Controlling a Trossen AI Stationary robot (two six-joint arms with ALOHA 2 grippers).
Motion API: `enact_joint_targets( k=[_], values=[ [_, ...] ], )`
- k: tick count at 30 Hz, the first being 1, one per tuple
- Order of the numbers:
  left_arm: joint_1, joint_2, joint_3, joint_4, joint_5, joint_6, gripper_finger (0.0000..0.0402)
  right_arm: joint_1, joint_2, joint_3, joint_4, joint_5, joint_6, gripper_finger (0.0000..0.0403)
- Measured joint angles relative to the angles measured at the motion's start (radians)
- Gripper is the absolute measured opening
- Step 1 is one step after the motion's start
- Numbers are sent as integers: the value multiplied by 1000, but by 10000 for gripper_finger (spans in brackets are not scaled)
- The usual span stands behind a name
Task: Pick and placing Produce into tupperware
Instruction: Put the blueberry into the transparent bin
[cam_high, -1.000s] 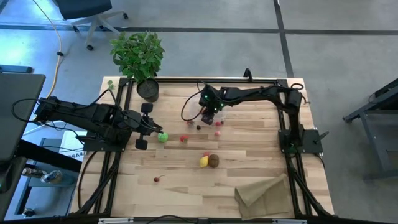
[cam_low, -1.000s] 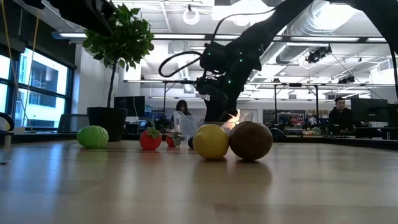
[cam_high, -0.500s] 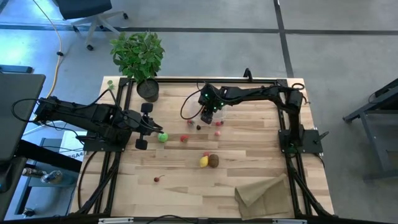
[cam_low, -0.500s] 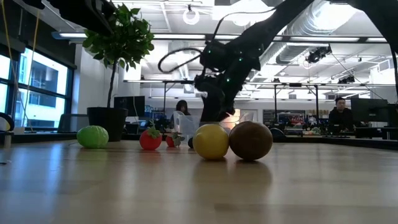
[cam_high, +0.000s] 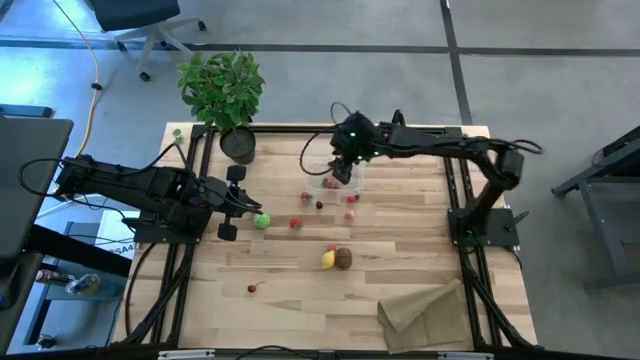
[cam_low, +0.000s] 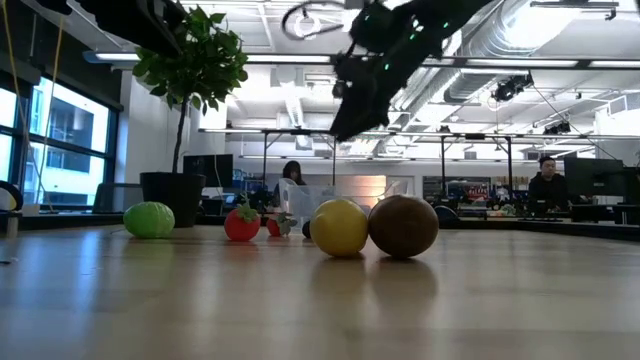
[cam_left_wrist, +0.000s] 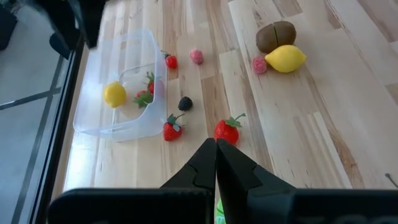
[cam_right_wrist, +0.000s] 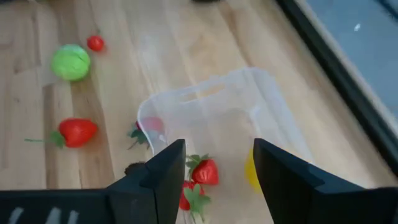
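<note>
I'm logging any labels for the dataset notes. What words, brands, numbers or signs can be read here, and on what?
None can be read: the clear container, the toy fruit, the tan cloth and the wooden table bear no visible print.
A white label under the table's left edge is too small to read.

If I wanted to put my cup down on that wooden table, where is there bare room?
Bare wood lies along the right side, between the yellow lemon beside the brown kiwi and the right frame, above the tan cloth. The near-left corner holds only a small red berry. It is crowded around the clear plastic container, under the right pincer, with berries scattered beside it.
</note>
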Motion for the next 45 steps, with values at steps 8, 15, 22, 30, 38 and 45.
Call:
enact_joint_targets(
  k=[8,15,22,30,38,45],
  values=[
    [0,0,0,0,0,0,3,42,-285,-376,251,-22,115,154],
    [0,0,0,0,0,0,3,148,-442,-711,517,10,143,150],
    [0,0,0,0,0,0,3,223,-445,-929,780,179,188,150],
    [0,0,0,0,0,0,3,264,-382,-1021,868,253,252,150],
    [0,0,0,0,0,0,3,261,-194,-1028,1001,257,272,150],
    [0,0,0,0,0,0,3,261,-67,-1028,1134,289,303,150]
  ],
)
